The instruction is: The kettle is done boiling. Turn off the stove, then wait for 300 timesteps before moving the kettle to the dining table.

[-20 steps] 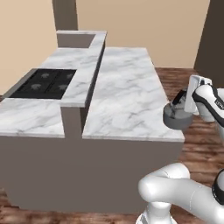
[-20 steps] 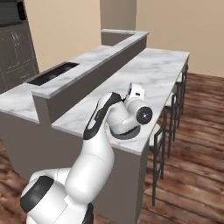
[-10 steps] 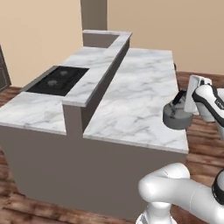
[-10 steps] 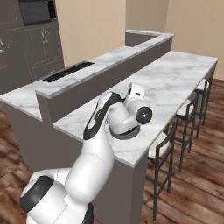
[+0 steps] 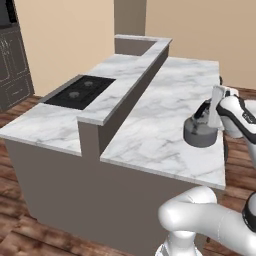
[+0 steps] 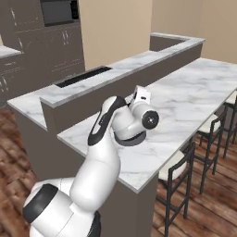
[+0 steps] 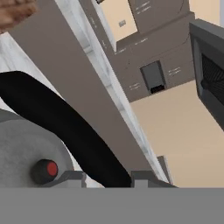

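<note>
Over the near right part of the dining desk (image 5: 165,125), the kettle (image 5: 200,134) sits low against the marble, whether resting or just above it is unclear. The jaws are clamped on its black arched handle (image 7: 65,127). The stove (image 5: 80,91) lies well apart, beyond the raised ledge (image 5: 127,82).

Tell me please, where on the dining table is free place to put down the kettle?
The dining table is bare from the raised ledge across to its far end. The kettle hangs in the gripper over the near right corner, which is bare too. Chairs stand only below the edge.
</note>
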